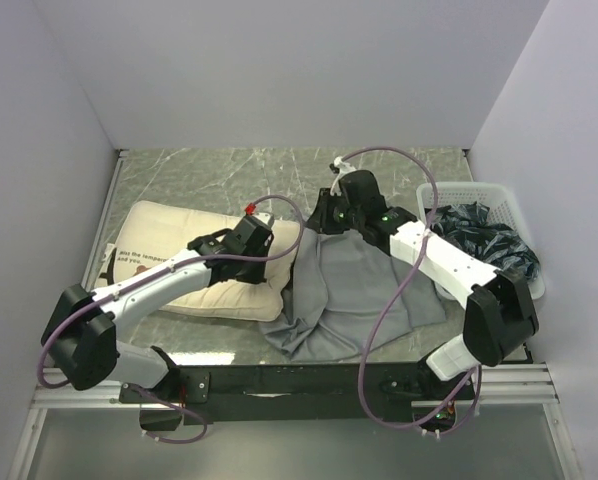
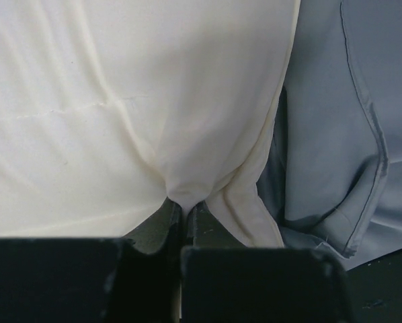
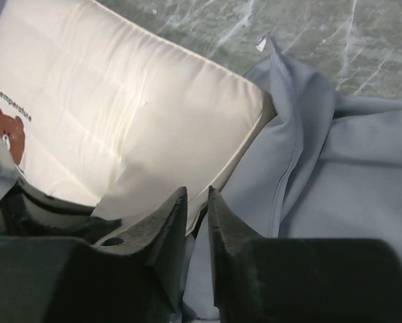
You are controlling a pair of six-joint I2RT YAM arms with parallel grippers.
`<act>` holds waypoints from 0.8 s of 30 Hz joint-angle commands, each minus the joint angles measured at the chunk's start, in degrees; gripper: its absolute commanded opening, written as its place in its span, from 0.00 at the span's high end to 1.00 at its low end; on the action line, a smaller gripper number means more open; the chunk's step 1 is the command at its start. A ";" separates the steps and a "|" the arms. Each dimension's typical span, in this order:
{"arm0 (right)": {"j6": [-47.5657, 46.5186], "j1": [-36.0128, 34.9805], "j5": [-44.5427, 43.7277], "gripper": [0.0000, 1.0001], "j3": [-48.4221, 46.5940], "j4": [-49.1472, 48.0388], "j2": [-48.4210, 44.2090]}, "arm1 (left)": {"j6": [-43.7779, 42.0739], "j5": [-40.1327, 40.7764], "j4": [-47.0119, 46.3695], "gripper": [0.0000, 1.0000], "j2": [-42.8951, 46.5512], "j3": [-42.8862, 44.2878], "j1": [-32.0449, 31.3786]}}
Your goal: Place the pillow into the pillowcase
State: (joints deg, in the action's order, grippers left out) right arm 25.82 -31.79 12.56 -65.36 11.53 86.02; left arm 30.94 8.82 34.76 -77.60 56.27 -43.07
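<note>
The cream pillow lies flat at the left of the table, its bear face and lettering at the left end. The grey pillowcase lies crumpled to its right, touching the pillow's right end. My left gripper is over the pillow's right end. In the left wrist view it is shut on a pinch of pillow fabric, with the pillowcase alongside. My right gripper is at the pillowcase's far left edge. In the right wrist view its jaws stand nearly together with grey pillowcase cloth between them, next to the pillow's corner.
A white slotted basket holding a dark plastic bag stands at the right edge, behind my right arm. Purple cables loop over both arms. Grey walls close in the left, back and right sides. The pillowcase's white tag sticks up.
</note>
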 commanded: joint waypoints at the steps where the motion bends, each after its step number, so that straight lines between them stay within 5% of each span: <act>1: 0.88 -1.34 -5.67 0.69 0.40 4.37 -2.96 | -0.27 -1.43 -5.93 0.99 -2.11 2.88 -0.17; 8: 11.08 -3.53 -11.59 0.43 22.01 -0.43 -18.75 | 0.61 -1.61 -7.25 0.99 -2.64 2.53 -0.17; 13: 16.18 -6.70 -12.47 0.44 31.16 -4.41 -21.86 | 1.14 -2.58 -8.57 0.99 -2.38 2.26 -0.17; 24: 18.30 -11.97 -15.63 0.47 29.24 -8.45 -9.39 | 1.32 -3.02 -8.13 0.99 -2.03 2.44 -0.17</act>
State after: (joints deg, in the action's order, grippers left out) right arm 42.59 -42.44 -0.23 -33.67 6.52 73.58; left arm 31.20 8.38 30.55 -80.16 56.49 -43.09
